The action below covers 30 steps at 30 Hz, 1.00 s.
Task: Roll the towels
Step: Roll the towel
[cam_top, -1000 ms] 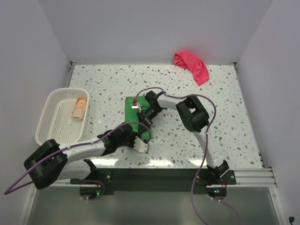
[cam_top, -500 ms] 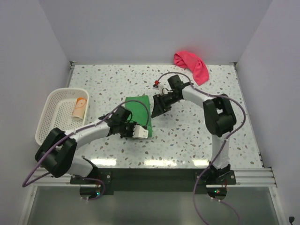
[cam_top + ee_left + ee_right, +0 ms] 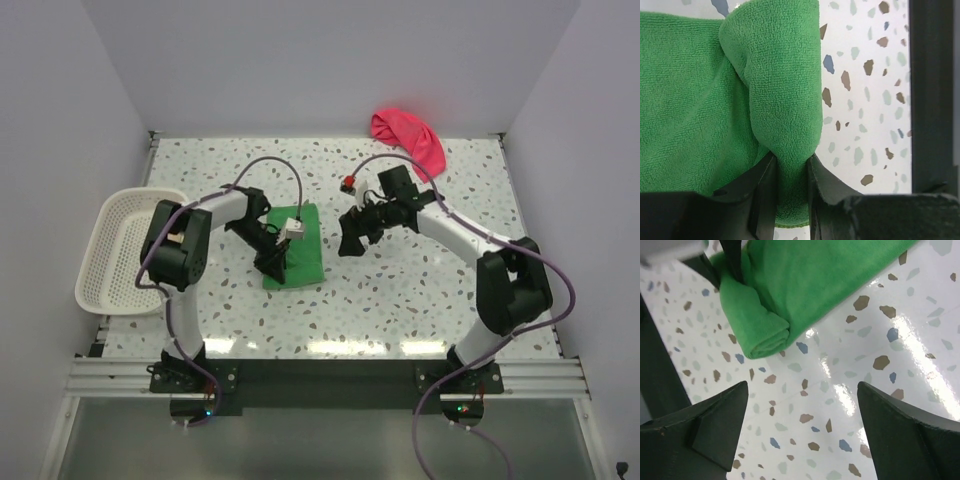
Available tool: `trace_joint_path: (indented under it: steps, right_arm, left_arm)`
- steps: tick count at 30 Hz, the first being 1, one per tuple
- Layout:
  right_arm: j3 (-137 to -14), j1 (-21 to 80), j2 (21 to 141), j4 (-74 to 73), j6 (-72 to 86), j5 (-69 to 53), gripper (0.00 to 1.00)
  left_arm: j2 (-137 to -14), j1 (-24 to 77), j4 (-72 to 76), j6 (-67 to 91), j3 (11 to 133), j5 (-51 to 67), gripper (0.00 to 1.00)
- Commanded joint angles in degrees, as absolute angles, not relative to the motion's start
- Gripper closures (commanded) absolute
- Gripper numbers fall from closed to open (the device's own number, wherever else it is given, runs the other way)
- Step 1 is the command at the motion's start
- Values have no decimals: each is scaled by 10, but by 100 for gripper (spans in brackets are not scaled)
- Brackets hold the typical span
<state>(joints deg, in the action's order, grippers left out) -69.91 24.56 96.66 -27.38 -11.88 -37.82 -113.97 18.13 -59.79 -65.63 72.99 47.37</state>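
Observation:
The green towel (image 3: 305, 255) lies at the table's middle, partly rolled, its rolled end (image 3: 760, 332) pointing toward my right wrist camera. My left gripper (image 3: 273, 262) is shut on that roll, and a thick fold of green cloth (image 3: 785, 100) is squeezed between its two fingers (image 3: 765, 192). My right gripper (image 3: 350, 240) hovers just right of the towel, open and empty, with only speckled table between its fingertips (image 3: 705, 435). The pink-red towel (image 3: 410, 140) sits crumpled at the back right edge, away from both grippers.
A white mesh basket (image 3: 115, 250) stands at the left edge, partly behind my left arm. Grey walls close in the table at the back and on both sides. The left arm's fingers (image 3: 722, 262) show at the top left of the right wrist view.
My right gripper has let go of the green towel, opened wide and pulled back to the right. My left arm has turned its gripper almost on the spot, still pinching the towel.

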Motion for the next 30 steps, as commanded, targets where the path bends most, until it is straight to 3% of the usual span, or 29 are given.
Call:
trace_joint_path:
  steps: [1,7,17,25,26,29,30]
  right_arm:
    - [-668,269,910,-236,-185,-332,9]
    - [-660,387,913,-202,-258,-246,36]
    - [-679,548,996,-160,-373,-121,39]
    - [-646,581,1059,-56,-410,-50,42]
    - [-645,583,1065,-55,-412,-50,45]
    - [-638,584,1076,-61,-415,-69,67]
    - [-636,584,1078,-72,-416,-75,80]
  left_arm:
    - [-1232,158,-700,-715,754,392,73]
    - [-1312,152,-729,-725,805,382,70]
    - [-1347,142,-750,-733,852,388,67]
    - [-1352,141,-751,-734,860,393,62]
    - [-1351,141,-751,-734,861,393,62]
    - [-1348,139,-744,-730,862,393,59]
    - [-1346,138,-740,-726,862,396,54]
